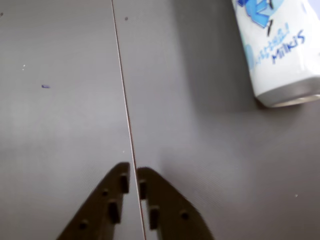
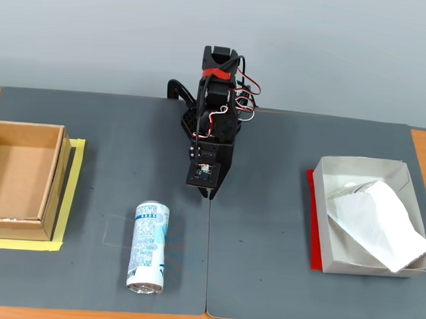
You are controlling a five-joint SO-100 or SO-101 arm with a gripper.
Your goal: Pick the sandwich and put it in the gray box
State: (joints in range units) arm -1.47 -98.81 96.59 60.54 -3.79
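Observation:
The sandwich (image 2: 377, 220), a flat white plastic package, lies tilted inside the gray box (image 2: 321, 218) at the right of the fixed view, one corner resting over the box's front right wall. A red strip runs along the box's left side. My gripper (image 2: 210, 194) points down over the middle of the dark mat, far left of the box. In the wrist view my gripper (image 1: 134, 172) is shut and empty, its tips nearly touching above the seam between the mats.
A blue-and-white drink can (image 2: 148, 247) lies on its side at the front left; it also shows in the wrist view (image 1: 282, 50). A brown cardboard box (image 2: 22, 179) on yellow tape stands at the left edge. The mat seam (image 1: 125, 100) runs down the middle.

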